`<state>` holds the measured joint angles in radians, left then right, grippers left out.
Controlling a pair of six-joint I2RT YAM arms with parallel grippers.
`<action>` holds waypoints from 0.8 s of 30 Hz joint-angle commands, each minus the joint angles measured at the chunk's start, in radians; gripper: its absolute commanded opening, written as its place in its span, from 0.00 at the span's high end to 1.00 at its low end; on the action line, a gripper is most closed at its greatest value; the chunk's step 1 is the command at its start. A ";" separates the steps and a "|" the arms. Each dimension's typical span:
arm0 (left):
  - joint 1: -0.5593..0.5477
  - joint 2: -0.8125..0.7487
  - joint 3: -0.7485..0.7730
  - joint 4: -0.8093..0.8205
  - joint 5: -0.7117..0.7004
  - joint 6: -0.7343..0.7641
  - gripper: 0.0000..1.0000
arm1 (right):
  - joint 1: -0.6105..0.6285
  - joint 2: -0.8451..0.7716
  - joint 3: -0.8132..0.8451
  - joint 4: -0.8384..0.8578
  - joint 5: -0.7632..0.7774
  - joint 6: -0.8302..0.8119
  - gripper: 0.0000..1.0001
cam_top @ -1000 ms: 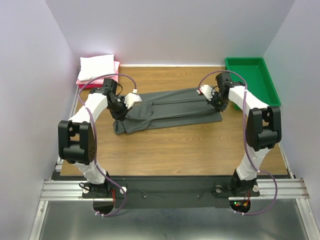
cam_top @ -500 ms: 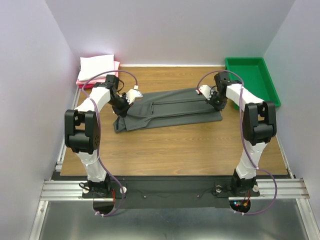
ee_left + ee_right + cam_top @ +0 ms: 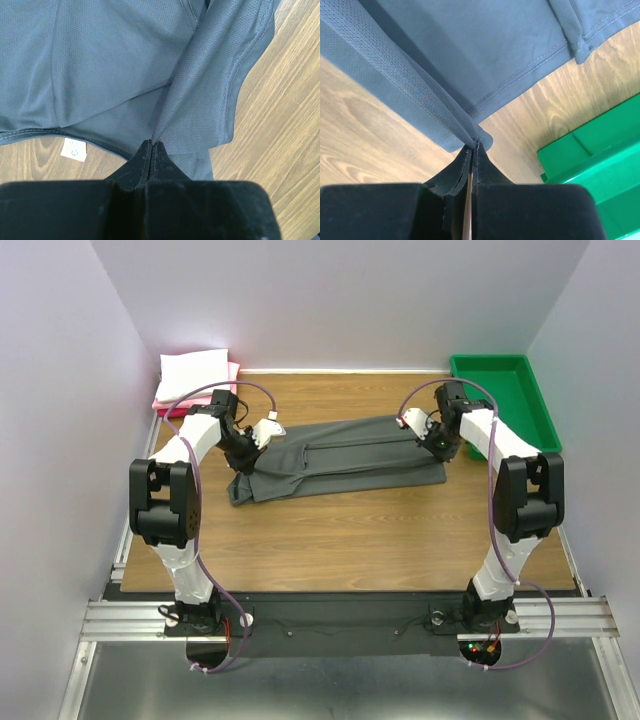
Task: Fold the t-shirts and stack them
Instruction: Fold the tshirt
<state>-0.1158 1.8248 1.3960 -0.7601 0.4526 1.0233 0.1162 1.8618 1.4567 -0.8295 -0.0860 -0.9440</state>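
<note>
Where it's pinched, fine-mesh charcoal t-shirt [image 3: 340, 455], ridged

Lab cell — blank walls [image 3: 340, 300], aluminium rail [image 3: 130, 618]

pink t-shirts [image 3: 163, 402] mostly hidden under white t-shirt [image 3: 193, 373], green tray [image 3: 600, 165] cut off by right wrist view's edge

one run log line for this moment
left gripper: shut on grey t-shirt | right gripper: shut on same t-shirt, opposite end | folded shirts: back left corner
</note>
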 commanded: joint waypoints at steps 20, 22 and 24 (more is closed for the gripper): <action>0.005 -0.082 -0.014 -0.051 0.032 0.038 1.00 | -0.009 -0.098 -0.055 -0.102 -0.024 -0.010 0.99; 0.005 -0.090 -0.012 -0.054 0.032 0.038 1.00 | -0.009 -0.098 -0.056 -0.102 -0.024 -0.013 0.99; 0.005 -0.087 -0.003 -0.053 0.034 0.034 1.00 | -0.009 -0.079 -0.041 -0.102 -0.021 -0.012 0.99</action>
<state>-0.1158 1.8103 1.3891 -0.7753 0.4595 1.0405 0.1162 1.8149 1.4029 -0.9127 -0.1005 -0.9459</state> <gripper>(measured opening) 0.033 0.028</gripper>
